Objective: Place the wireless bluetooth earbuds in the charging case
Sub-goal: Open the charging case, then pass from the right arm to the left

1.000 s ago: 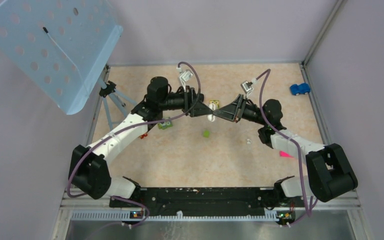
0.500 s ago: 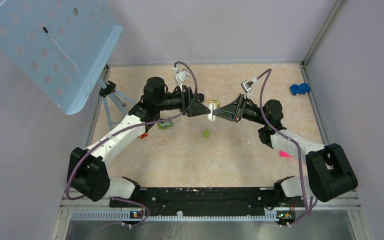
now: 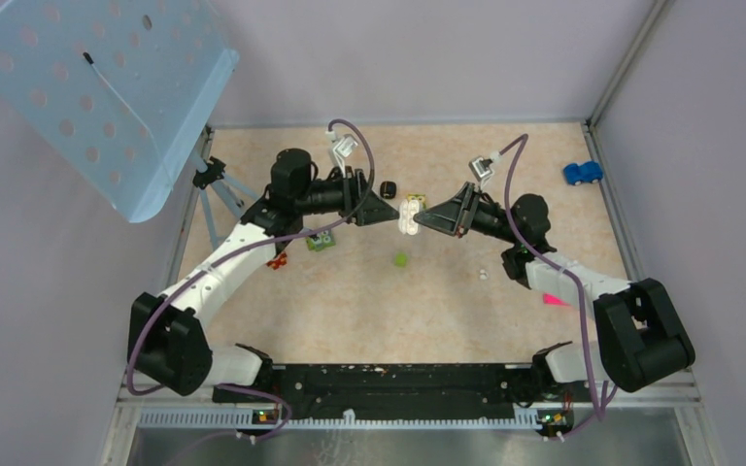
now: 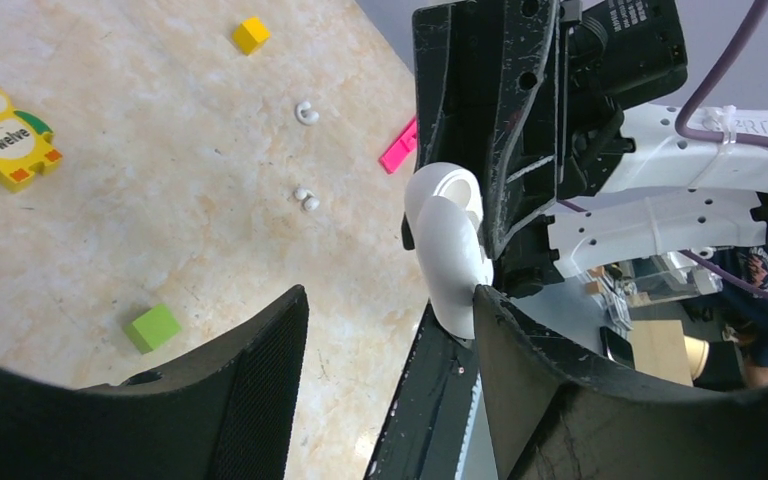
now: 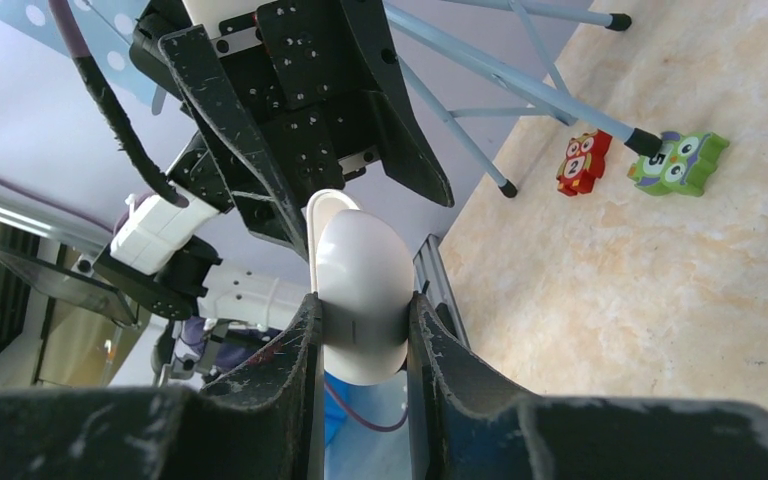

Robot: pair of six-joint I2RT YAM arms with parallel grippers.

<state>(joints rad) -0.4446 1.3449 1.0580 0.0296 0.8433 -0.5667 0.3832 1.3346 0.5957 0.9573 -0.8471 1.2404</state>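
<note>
My right gripper (image 3: 420, 219) is shut on the white charging case (image 3: 409, 219) and holds it above the table. In the right wrist view the case (image 5: 360, 290) is pinched between both fingers, a thin lid edge showing behind it. My left gripper (image 3: 393, 216) is open and empty, facing the case from the left. In the left wrist view the case (image 4: 450, 250) sits beside the right fingertip (image 4: 490, 310), outside the jaws. No black comma-shaped earbuds show. Two tiny white pieces (image 4: 307, 112) (image 4: 307, 200) lie on the table; I cannot tell what they are.
A small black object (image 3: 387, 187) lies by a yellow owl tile (image 3: 415, 204). Around are a green cube (image 3: 400, 259), a green owl (image 3: 321, 241), a red piece (image 3: 277, 262), a pink piece (image 3: 552, 300) and a blue car (image 3: 582, 173). A tripod (image 3: 216, 184) stands at the left.
My left gripper has drawn back to the left, off the case, uncovering the small black object. The right gripper still holds the case in about the same place.
</note>
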